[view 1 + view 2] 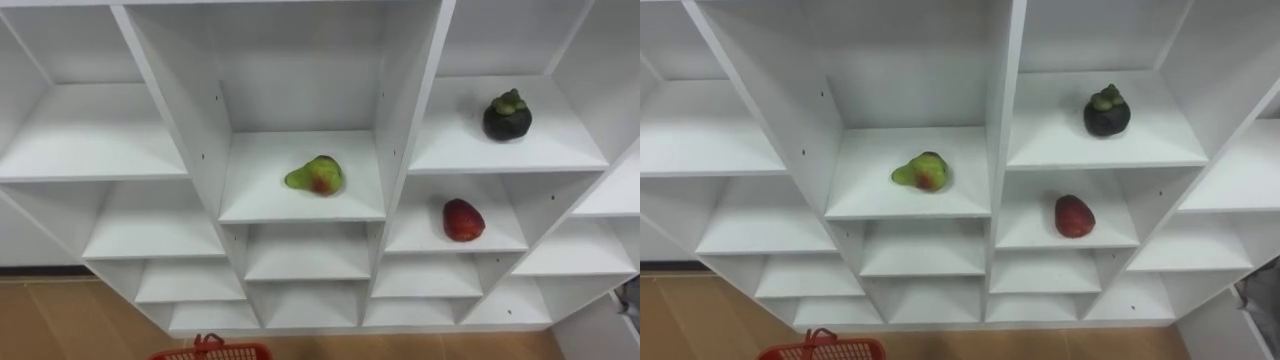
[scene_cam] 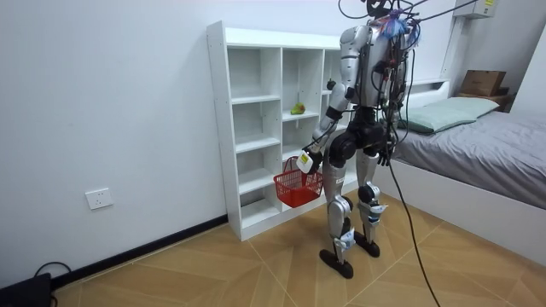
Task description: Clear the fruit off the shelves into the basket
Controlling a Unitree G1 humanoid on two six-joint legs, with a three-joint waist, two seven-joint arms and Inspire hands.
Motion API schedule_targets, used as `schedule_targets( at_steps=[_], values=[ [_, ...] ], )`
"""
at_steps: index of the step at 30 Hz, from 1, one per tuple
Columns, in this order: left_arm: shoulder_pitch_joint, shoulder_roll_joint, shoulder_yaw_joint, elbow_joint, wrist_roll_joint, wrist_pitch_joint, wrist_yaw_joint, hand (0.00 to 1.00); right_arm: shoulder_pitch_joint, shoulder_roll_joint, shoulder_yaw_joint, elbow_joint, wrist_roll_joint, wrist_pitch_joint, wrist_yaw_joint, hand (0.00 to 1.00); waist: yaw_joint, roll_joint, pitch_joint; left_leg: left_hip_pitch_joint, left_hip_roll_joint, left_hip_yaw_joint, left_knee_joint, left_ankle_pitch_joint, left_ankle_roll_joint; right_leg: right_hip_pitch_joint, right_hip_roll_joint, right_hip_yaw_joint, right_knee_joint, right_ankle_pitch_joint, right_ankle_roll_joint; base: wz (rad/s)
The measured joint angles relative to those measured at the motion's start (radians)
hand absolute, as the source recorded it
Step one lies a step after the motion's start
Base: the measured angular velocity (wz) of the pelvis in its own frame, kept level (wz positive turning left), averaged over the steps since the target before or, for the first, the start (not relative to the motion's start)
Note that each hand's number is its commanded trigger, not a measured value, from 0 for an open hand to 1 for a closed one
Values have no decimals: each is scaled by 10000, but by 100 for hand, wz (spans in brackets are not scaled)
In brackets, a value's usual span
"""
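Note:
I stand facing a white closet (image 2: 247,128) of open shelves. A green pear with a red blush (image 1: 316,176) lies in the middle compartment. A dark mangosteen (image 1: 507,116) sits in the compartment to its right. One shelf lower there lies a red fruit (image 1: 463,220). My left hand (image 2: 310,159) hangs at hip height, shut on the handle of a red wire basket (image 2: 299,186). The basket's rim (image 1: 210,351) peeks in at the bottom of the eye views. A dark part of a bed shows at the lower right edge, my right hand out of view.
The other compartments hold nothing. Wooden floor runs in front of the closet. A bed (image 2: 478,145) stands to my right at the room view's right. A wall socket (image 2: 99,199) is at the room view's left.

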Motion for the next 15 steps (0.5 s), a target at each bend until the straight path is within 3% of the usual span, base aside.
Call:
schedule_targets(
  at_steps=[10, 15],
  values=[
    [0, -1, -6, 9, -2, -24, 7, 100, -6, 0, 7, -47, -17, -265, -34, 0, 23, -11, 4, 27, 7, 3, 0, 1, 1, 10, 10, 18, 5, 24, -5, 0],
    [-64, 2, -32, 251, -10, -214, 57, 100, -13, -2, 27, -308, -6, -515, -204, 0, 17, -34, 16, 122, 9, 8, -19, 1, 1, 72, 16, 53, 10, 29, -6, 0]
  ],
)
